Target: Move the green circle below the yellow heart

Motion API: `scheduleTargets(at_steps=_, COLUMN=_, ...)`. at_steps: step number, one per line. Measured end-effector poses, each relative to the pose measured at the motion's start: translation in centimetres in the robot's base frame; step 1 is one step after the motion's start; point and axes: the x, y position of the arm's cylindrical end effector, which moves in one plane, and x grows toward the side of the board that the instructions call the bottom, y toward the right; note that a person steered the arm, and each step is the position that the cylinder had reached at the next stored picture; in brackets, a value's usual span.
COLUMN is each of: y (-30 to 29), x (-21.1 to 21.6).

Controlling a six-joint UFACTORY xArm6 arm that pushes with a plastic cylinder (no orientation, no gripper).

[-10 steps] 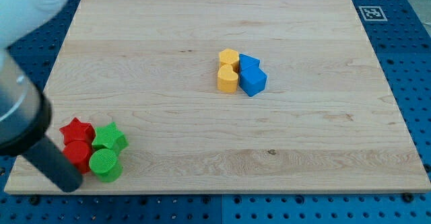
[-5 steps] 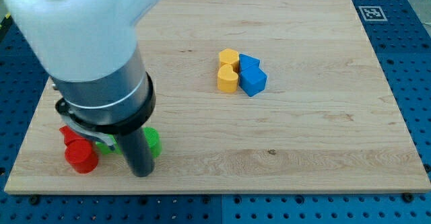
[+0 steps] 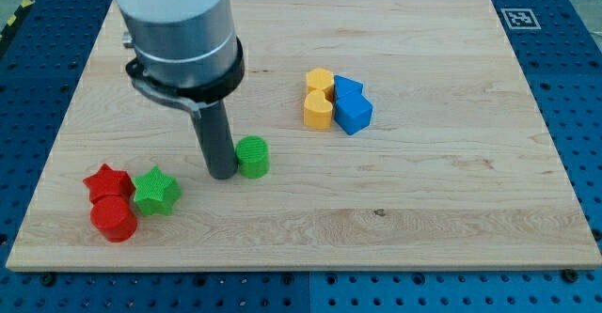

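Resting near the middle of the pale wooden board (image 3: 451, 210), the green circle block (image 3: 252, 156) lay down and to the view's left of the yellow heart block (image 3: 319, 112), well apart from it. I had my tip (image 3: 223, 174) touching the circle's left side, holding nothing, since a push from there would drive it rightward to the spot under the heart. Beside the heart sat a yellow hexagon-like block (image 3: 320, 81) and two blue blocks (image 3: 351, 103). The green star (image 3: 156, 192), red star (image 3: 107, 179) and red cylinder (image 3: 114, 221) sat clustered at the lower left.

Wooden board (image 3: 451, 200), green circle (image 3: 252, 156), green star (image 3: 156, 191), red blocks (image 3: 111, 205), yellow blocks (image 3: 319, 98), blue blocks (image 3: 351, 105)
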Motion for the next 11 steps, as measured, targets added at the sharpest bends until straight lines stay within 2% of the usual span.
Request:
scheduleTargets(at_steps=1, y=-1.0, x=-2.3)
scheduleTargets(at_steps=2, y=0.8, x=-2.4)
scheduleTargets(at_steps=3, y=0.9, x=1.1)
scheduleTargets(at_steps=4, y=1.1, x=2.2)
scheduleTargets(at_steps=7, y=9.1, x=1.6)
scheduleTargets(at_steps=10, y=8.7, x=1.0)
scheduleTargets(at_steps=11, y=9.4, x=-0.3)
